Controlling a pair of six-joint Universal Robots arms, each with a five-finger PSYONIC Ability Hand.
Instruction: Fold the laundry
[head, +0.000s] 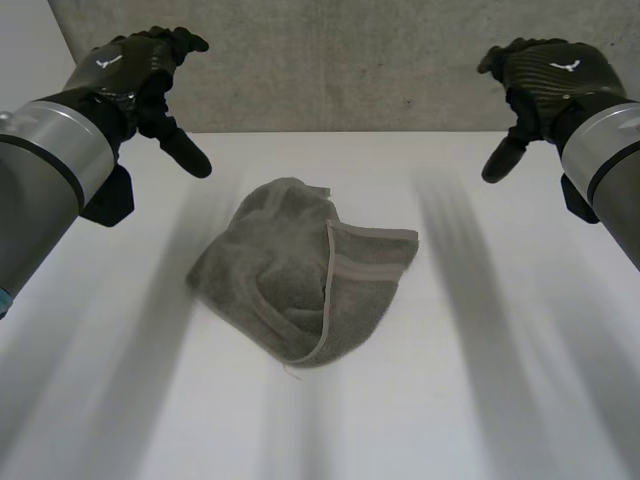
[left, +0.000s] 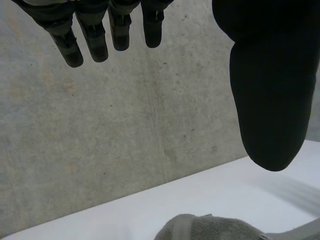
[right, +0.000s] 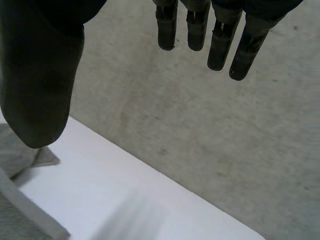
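A crumpled grey towel (head: 300, 270) with a lighter hem band lies in a heap at the middle of the white table (head: 480, 400). My left hand (head: 140, 75) hangs raised over the table's far left, well apart from the towel, fingers straight and empty. Over the far right hovers my right hand (head: 535, 75), likewise open and holding nothing. In the left wrist view the fingers (left: 90, 35) point at the wall, and a bit of towel (left: 200, 229) lies below the thumb. In the right wrist view the towel's edge (right: 20, 210) lies under the thumb (right: 42, 85).
A grey concrete wall (head: 350, 60) runs behind the table's far edge. Bare white tabletop surrounds the towel on all sides.
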